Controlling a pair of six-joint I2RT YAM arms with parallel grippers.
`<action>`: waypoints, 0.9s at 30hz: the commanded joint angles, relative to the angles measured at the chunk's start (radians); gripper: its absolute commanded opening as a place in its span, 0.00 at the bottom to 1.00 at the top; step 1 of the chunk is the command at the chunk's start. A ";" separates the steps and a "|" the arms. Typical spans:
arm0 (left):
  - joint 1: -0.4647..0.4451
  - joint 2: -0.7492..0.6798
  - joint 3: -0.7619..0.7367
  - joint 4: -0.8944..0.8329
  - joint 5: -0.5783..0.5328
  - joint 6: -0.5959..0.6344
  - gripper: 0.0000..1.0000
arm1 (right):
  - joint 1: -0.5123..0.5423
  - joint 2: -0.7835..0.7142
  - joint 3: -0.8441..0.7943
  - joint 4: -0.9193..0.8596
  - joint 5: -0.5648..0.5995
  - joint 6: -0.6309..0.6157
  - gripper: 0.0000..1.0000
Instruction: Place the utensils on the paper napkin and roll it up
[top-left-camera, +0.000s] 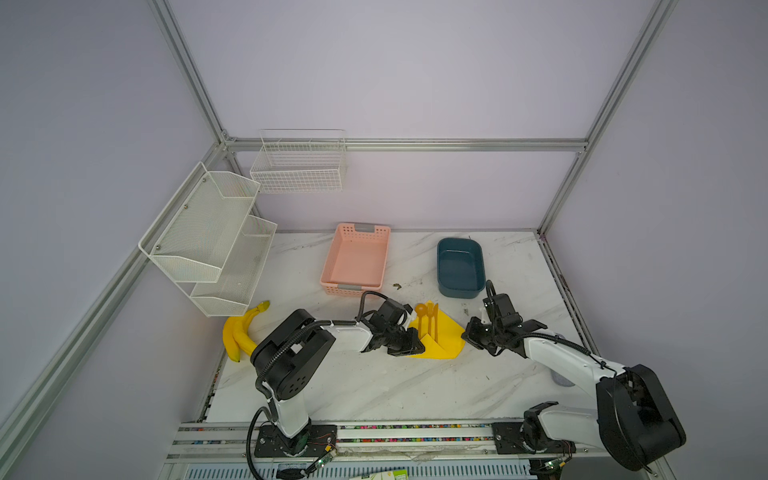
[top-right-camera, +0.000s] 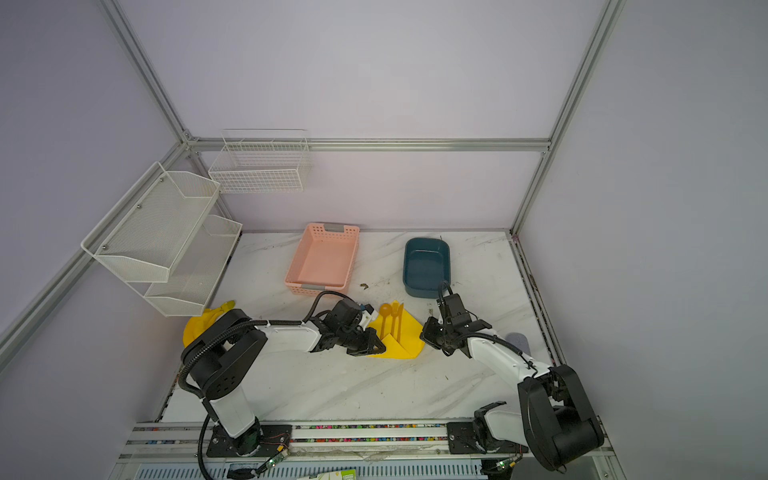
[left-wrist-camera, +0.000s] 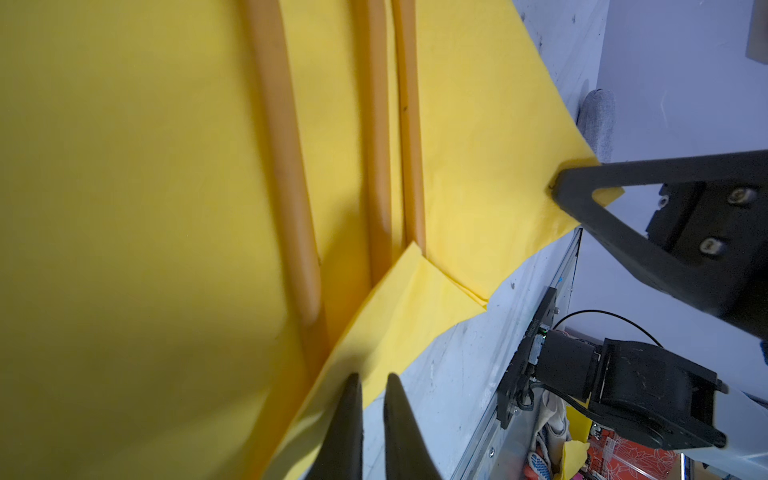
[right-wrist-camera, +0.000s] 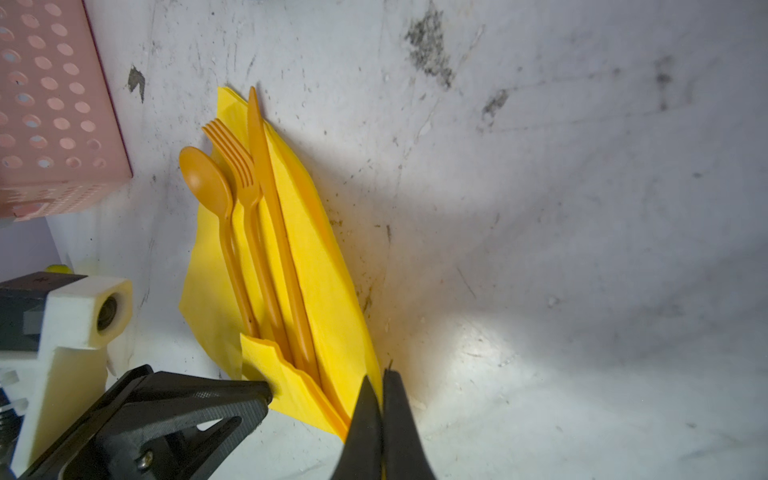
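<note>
The yellow paper napkin (top-left-camera: 446, 332) (top-right-camera: 409, 332) lies as a diamond on the marble table. On it lie the orange utensils (top-left-camera: 428, 320): spoon (right-wrist-camera: 205, 178), fork (right-wrist-camera: 232, 149) and knife (right-wrist-camera: 259, 145), side by side. The napkin's near corner is folded up over their handles (left-wrist-camera: 376, 124). My left gripper (top-left-camera: 420, 344) (left-wrist-camera: 372, 379) is at that flap's left edge, jaws almost together, tips pinching the flap. My right gripper (top-left-camera: 464, 334) (right-wrist-camera: 382, 374) is shut on the napkin's right corner.
A pink basket (top-left-camera: 332, 257) and a dark blue tub (top-left-camera: 461, 291) stand just behind the napkin. Bananas (top-left-camera: 241, 332) lie at the far left under white mesh shelves (top-left-camera: 208, 241). A grey pad (top-right-camera: 517, 343) lies beside the right arm.
</note>
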 joint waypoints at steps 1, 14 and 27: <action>0.005 -0.010 0.081 0.023 0.011 0.019 0.13 | -0.004 0.011 0.048 -0.051 0.015 -0.046 0.03; 0.005 0.008 0.074 0.038 0.020 0.011 0.13 | 0.041 0.015 0.052 0.029 -0.066 0.037 0.03; 0.005 0.026 0.071 0.038 0.019 0.014 0.13 | 0.144 0.044 0.102 0.050 -0.044 0.105 0.04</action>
